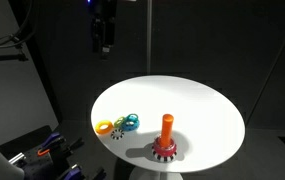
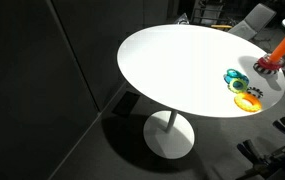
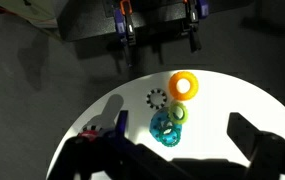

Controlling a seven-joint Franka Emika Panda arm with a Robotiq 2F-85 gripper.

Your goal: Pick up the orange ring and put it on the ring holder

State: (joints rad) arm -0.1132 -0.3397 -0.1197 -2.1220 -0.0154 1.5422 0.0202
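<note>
Ring in question, small orange-yellow plastic ring [image 3: 184, 86], lies flat on round white table [image 1: 212, 105], touching green plastic ring [image 3: 178, 113]; orange peg holder on red base [image 1: 165, 140] well apart. Gripper [image 1: 104, 48] hangs high, jaws wide, empty. Risk: fingers snag green neighbour too.

A brightly lit round white pedestal table [image 2: 177, 65] fills the upper right of an exterior view; dark grey floor [image 2: 102, 160] lies lower left.
</note>
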